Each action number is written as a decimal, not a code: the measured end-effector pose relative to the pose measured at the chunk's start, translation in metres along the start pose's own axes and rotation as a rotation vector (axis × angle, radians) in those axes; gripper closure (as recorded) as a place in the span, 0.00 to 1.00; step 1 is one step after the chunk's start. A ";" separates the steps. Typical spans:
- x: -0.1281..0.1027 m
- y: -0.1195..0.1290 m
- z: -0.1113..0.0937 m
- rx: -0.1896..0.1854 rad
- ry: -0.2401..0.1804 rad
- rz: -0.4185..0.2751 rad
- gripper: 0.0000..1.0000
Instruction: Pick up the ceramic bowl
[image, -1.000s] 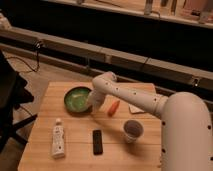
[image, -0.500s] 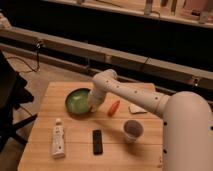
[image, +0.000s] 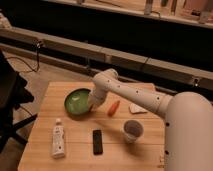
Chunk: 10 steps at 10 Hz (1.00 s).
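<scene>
The ceramic bowl (image: 77, 102) is wide, shallow and glossy green inside with a darker rim. It sits on the wooden table (image: 45, 130), left of centre. My white arm reaches in from the right and bends down to the bowl's right rim. The gripper (image: 92, 105) is at that right rim, mostly hidden behind the arm's wrist.
An orange carrot-like piece (image: 114, 107) lies right of the bowl. A small white cup (image: 133, 131) stands at front right. A black remote-like bar (image: 97, 141) and a white tube (image: 58, 138) lie at the front. A pale flat piece (image: 137, 108) lies further right.
The arm's wrist has risen slightly, still at the bowl's right rim. The bowl has tilted, its right rim raised.
</scene>
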 end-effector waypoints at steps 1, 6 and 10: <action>0.000 0.001 -0.002 0.000 0.001 -0.003 0.84; 0.000 0.001 -0.012 0.003 0.002 -0.018 0.84; 0.001 0.001 -0.021 0.004 0.001 -0.029 0.84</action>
